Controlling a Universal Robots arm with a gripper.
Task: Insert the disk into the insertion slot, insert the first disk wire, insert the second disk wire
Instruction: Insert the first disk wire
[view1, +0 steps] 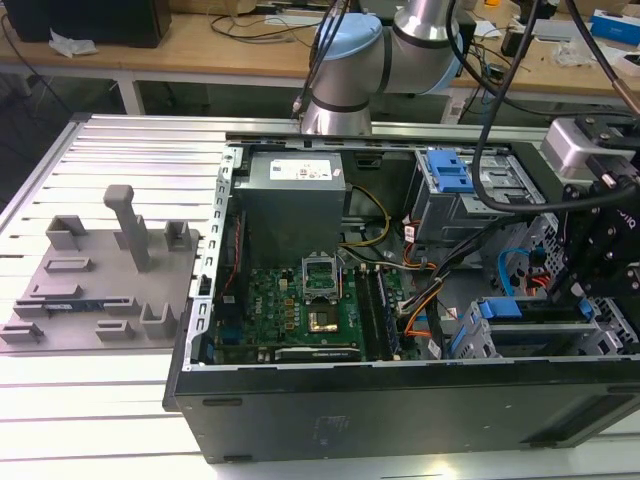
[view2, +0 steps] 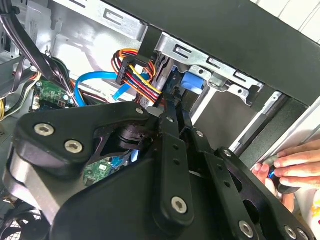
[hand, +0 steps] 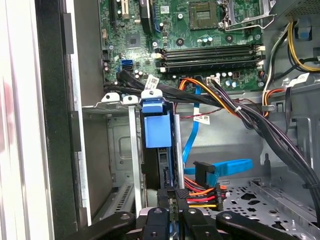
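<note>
disk | in insertion slot | claw pinching disk wire

Arm: I see round silver-grey tubes on the arm, with thick grey joints between them.
Joint cap: a pale blue round cap covers the end of the big joint.
Cables: thick black cables loop beside the arm toward the wrist.
Wrist block: a light grey box with rounded edges sits above the black parts.
Hand: the hand is matte black, built from flat link plates with rounded corners.
Screws: silver socket-head screws mark each pivot.
Fingers: the fingers are narrow black bars with small round holes.
Markings: I can make out white lettering on the black wrist housing in the exterior view.
</note>
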